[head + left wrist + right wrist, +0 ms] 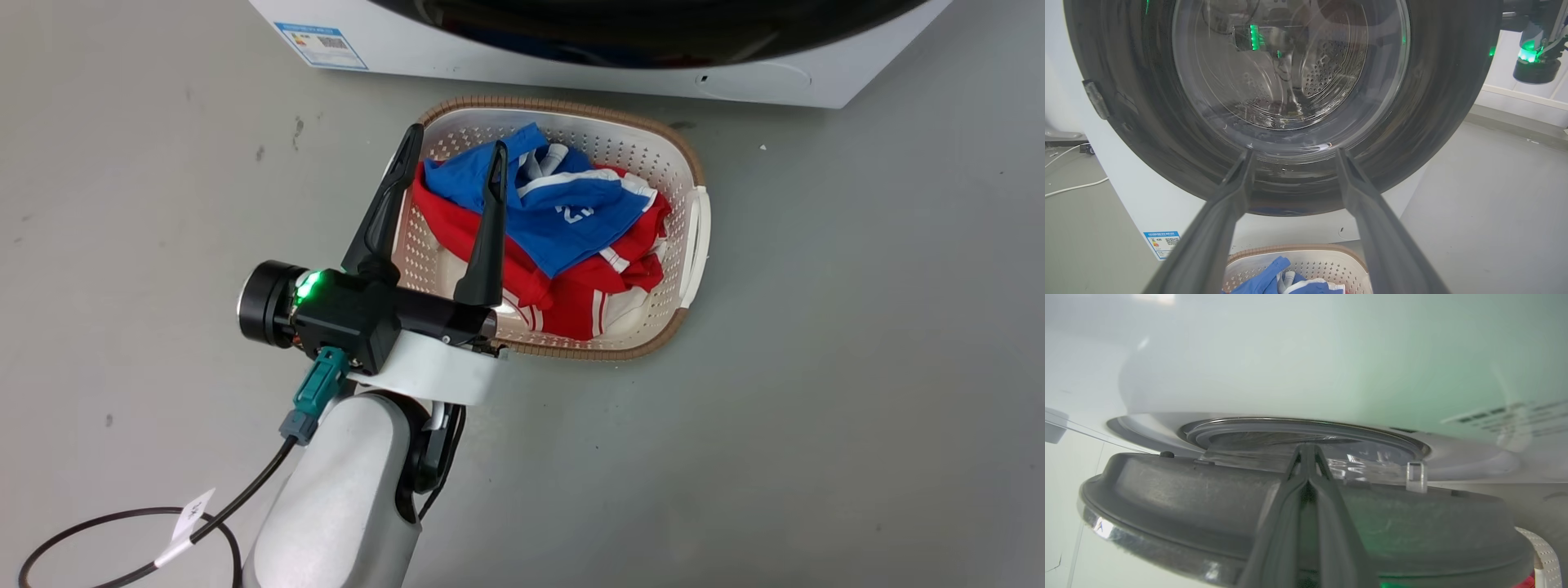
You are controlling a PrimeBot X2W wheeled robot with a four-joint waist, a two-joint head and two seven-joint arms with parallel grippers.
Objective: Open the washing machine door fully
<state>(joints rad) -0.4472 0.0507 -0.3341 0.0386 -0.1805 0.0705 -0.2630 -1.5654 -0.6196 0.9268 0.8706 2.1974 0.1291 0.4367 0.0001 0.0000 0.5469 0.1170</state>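
Door: the washing machine door (1437,122) fills the left wrist view from 9 to 3 o'clock. In the right wrist view its grey inner ring stands off the drum opening (1306,430), so it looks ajar, not fully swung.
Machine: the washing machine (571,69) lies at 12 o'clock in the head view.
Handling: probably stiff, fairly heavy and hinged. The glossy face looks slippery and the glass bowl fragile.
Hold: best on the rim or inner ring, away from the glass and the clear latch hook (1414,477).
Left gripper: the left gripper (455,140) is spread wide and empty, above the laundry basket (694,229).
Right gripper: the right gripper (1306,449) has its fingers pressed together against the door's inner side; nothing shows between them.
Count: one door, one machine, one basket, two grippers, clothes in blue and red.
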